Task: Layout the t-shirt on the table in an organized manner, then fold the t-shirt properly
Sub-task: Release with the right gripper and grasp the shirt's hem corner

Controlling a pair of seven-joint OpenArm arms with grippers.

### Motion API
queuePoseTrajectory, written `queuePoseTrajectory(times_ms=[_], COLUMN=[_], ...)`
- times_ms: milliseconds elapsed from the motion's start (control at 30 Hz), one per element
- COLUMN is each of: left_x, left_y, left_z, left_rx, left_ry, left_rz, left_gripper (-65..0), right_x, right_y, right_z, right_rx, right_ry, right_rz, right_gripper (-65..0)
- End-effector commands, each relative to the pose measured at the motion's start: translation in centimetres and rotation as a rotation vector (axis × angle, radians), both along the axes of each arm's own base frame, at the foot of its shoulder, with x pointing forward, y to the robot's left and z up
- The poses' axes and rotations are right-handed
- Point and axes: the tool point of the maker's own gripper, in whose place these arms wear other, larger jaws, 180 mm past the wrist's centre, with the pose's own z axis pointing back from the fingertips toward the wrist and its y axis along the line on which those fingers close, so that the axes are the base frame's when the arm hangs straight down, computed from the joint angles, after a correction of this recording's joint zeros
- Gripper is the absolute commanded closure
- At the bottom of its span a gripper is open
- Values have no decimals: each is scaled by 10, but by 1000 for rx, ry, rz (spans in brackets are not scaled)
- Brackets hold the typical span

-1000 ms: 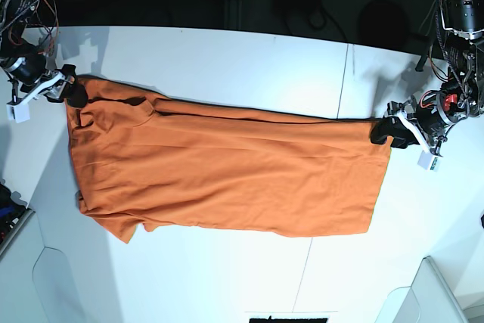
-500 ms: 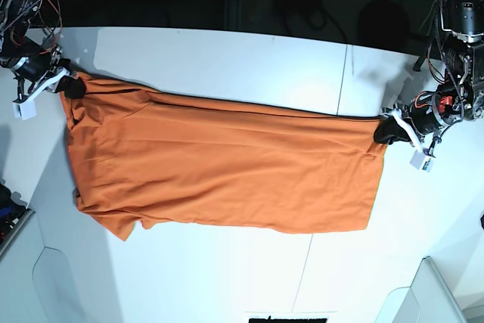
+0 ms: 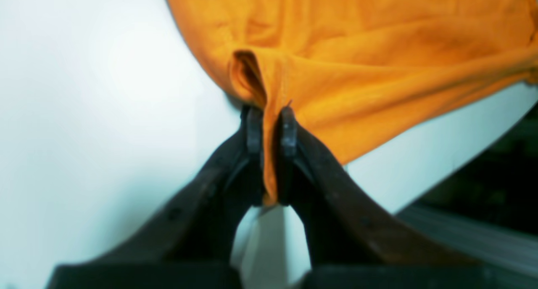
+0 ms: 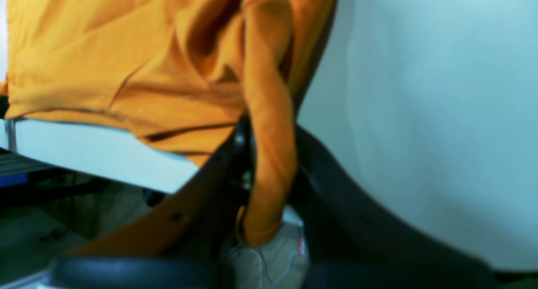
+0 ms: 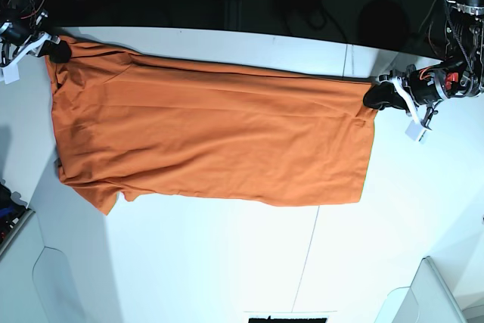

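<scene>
Both arms are stretched way out to opposite sides in the base view. The left tool [image 3: 268, 125] has its dark fingers [image 3: 289, 129] pinched together on a fold of the t-shirt [image 5: 212, 138], reaching in from the base view's right. The right tool [image 4: 269, 154] is clamped on a thick bunched roll of the same cloth, over at the far left corner.

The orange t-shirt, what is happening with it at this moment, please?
A two-armed robot is laying the t-shirt out on the table. The left gripper is shut on one far corner and the right gripper is shut on the other, so that edge is held stretched between them. The rest of the cloth lies spread, mostly flat, on the white surface. No folding is visible yet.
</scene>
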Motion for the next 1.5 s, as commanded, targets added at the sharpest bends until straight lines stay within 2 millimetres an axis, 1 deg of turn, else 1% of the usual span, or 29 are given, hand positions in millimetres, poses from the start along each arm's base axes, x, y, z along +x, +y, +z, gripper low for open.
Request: queuePoseTrajectory(times_ms=[0, 67, 100, 133, 200, 233, 267, 300, 333, 433, 567, 633, 733, 800, 867, 900, 933, 1033, 1133, 1200, 1333, 1467], left_x=[4, 5, 6, 7, 8, 8, 8, 8, 9, 13, 25, 34, 52, 65, 76, 81, 87, 102, 116, 125, 151, 175], left_y=[9, 11, 12, 12, 12, 12, 12, 13, 13, 19, 34, 39, 40, 40, 40, 41, 42, 42, 37, 33, 33, 35], left_z=[10, 14, 15, 15, 16, 16, 16, 16, 17, 26, 45, 54, 69, 81, 91, 94, 97, 103, 94, 86, 68, 53], left_rx=[32, 35, 36, 37, 35, 34, 33, 35, 34, 24, 32, 40, 38, 29, 35, 46, 59, 84, 99, 97, 95, 85], left_ry=[-25, -40, -44, -46, -51, -52, -52, -53, -55, -75, -128, -156, -213, -262, -299, -318, -339, -395, -390, -370, -335, -305], left_rz=[-8, -2, 1, 2, 4, 5, 5, 5, 5, 22, 51, 55, 60, 69, 70, 71, 70, 71, 63, 62, 91, 141], left_gripper=[0, 0, 0, -9, -124, -182, -233, -266, -276, -276, -276, -286, -342, -375, -379, -379, -379, -379, -379, -379, -379, -379], right_x=[8, 8, 9, 9, 12, 14, 18, 22, 27, 42, 61, 73, 98, 116, 134, 143, 153, 184, 210, 222, 234, 236], right_y=[-7, -8, -8, -9, -11, -11, -12, -14, -17, -32, -54, -63, -76, -79, -79, -80, -80, -79, -73, -65, -47, -29], right_z=[13, 12, 12, 12, 14, 15, 17, 19, 21, 35, 56, 70, 92, 104, 109, 109, 107, 93, 78, 67, 49, 38], right_rx=[-23, -28, -30, -36, -42, -44, -48, -59, -69, -116, -188, -218, -278, -299, -312, -322, -329, -322, -271, -229, -188, -159], right_ry=[-49, -47, -50, -52, -64, -72, -84, -92, -104, -146, -183, -226, -314, -357, -384, -389, -390, -376, -356, -337, -283, -263], right_rz=[10, 9, 8, 5, -1, -4, -6, -7, -9, -18, -16, -23, -51, -61, -68, -71, -77, -95, -112, -115, -92, -72], right_gripper=[0, 0, -50, -115, -232, -267, -285, -286, -286, -286, -287, -287, -287, -287, -287, -288, -305, -351, -352, -352, -352, -352])
